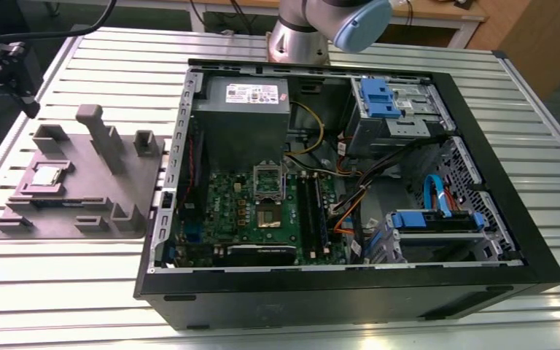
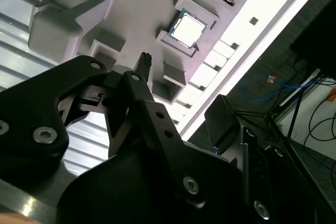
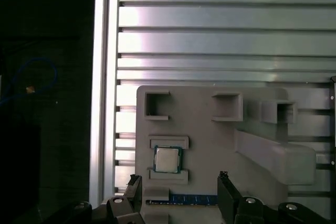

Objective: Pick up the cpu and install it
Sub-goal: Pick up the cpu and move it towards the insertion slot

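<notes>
**Cpu in its tray pocket, gripper spread open above it**

In the exterior view, the cpu lies flat in a recess of the grey fixture tray. The tray sits on the slatted metal table, to the exterior view's left of the open computer case. Inside the case, the socket on the green motherboard shows a dark centre and looks unfilled. It is well apart from the chip.

In the first wrist view, the gripper hangs over the tray with its two fingers spread wide and nothing between them. The cpu sits square in its framed pocket, just beyond the fingertips, and nothing touches it.

In the second wrist view, the cpu lies in that same pocket, past the gripper's dark linkage and clear of both fingertips.

By these pictures, no part of the task is done. The chip has not been lifted, so both the pick and the seating in the socket are left.
</notes>
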Robot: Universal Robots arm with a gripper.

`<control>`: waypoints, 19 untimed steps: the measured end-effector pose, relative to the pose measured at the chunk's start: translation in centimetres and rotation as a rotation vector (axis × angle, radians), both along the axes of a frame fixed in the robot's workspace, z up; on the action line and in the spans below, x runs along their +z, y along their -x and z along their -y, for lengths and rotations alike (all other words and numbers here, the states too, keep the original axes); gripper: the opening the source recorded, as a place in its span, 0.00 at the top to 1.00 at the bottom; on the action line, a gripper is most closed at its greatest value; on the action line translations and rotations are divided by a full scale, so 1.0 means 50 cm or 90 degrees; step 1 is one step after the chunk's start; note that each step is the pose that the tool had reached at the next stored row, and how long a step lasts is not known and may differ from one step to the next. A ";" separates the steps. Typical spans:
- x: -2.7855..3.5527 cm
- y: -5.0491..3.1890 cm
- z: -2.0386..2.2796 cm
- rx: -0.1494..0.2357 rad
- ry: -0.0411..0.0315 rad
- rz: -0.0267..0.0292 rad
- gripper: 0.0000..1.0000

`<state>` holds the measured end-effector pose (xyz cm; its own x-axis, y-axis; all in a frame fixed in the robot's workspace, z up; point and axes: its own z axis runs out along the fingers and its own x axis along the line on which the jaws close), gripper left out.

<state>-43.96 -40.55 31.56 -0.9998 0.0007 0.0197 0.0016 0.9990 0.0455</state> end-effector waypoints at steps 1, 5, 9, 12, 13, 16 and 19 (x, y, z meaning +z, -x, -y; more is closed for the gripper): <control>-0.003 0.000 0.0015 0.000 0.0000 0.0000 0.33; -0.018 0.001 0.0029 0.004 0.0000 0.0000 0.33; -0.033 0.009 0.0035 0.010 0.0000 0.0000 0.33; -0.044 0.017 0.0037 0.014 0.0000 0.0001 0.33; -0.047 0.018 0.0044 0.016 -0.0001 0.0002 0.33; -0.058 0.020 0.0078 0.020 -0.0003 0.0000 0.33; -0.069 0.020 0.0106 0.020 -0.0008 0.0001 0.33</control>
<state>-44.96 -41.08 28.11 -0.9994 -0.0301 0.0196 -0.0292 0.9985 0.0468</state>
